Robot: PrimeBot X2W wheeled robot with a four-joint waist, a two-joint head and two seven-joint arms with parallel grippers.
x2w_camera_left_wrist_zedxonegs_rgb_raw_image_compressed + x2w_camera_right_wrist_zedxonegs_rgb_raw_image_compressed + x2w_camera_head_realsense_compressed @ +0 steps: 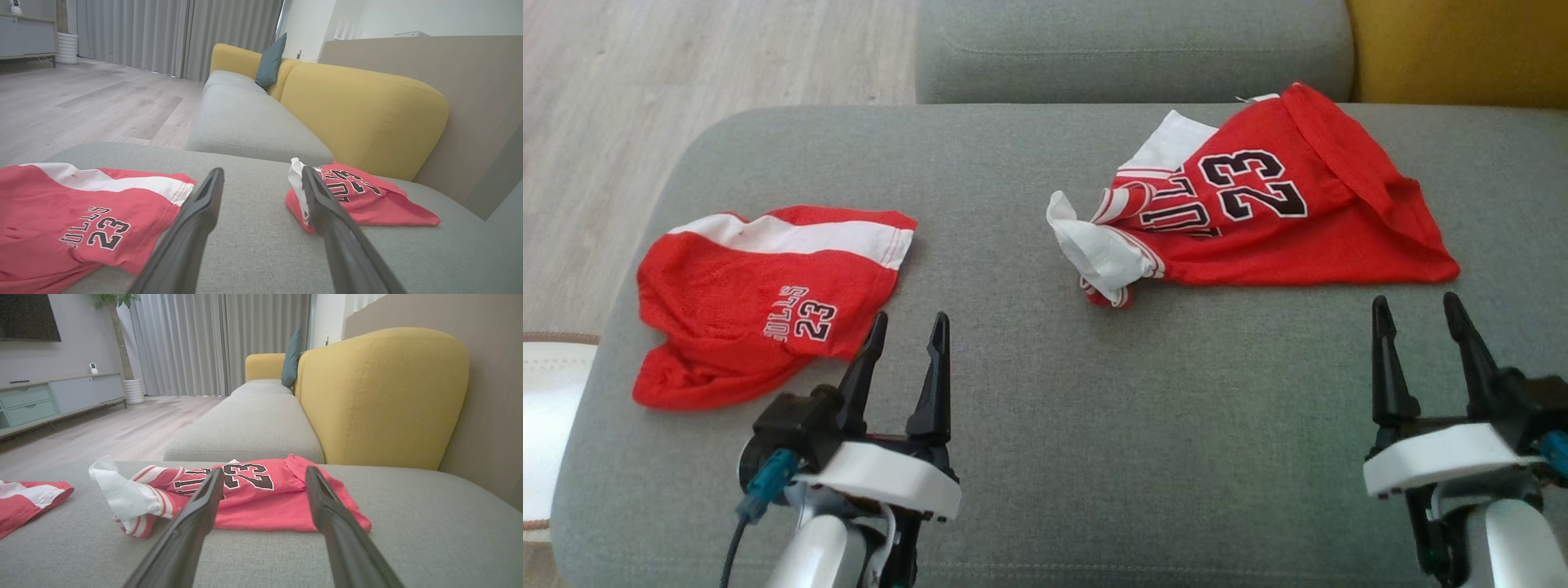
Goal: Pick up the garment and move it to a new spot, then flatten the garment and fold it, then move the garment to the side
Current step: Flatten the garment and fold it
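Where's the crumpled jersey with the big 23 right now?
In the head view the jersey lies crumpled on the grey seat cushion, far right, ahead of the right gripper and apart from the red shorts.

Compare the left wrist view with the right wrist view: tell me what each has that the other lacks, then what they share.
Left wrist view: the open left gripper and the 23 print on the red shorts. Right wrist view: the open right gripper, a dark wall screen and the plant's leaves. Both: the crumpled red jersey, part of the shorts, the grey seat cushion, the yellow backrest, the blue pillow and the curtains.
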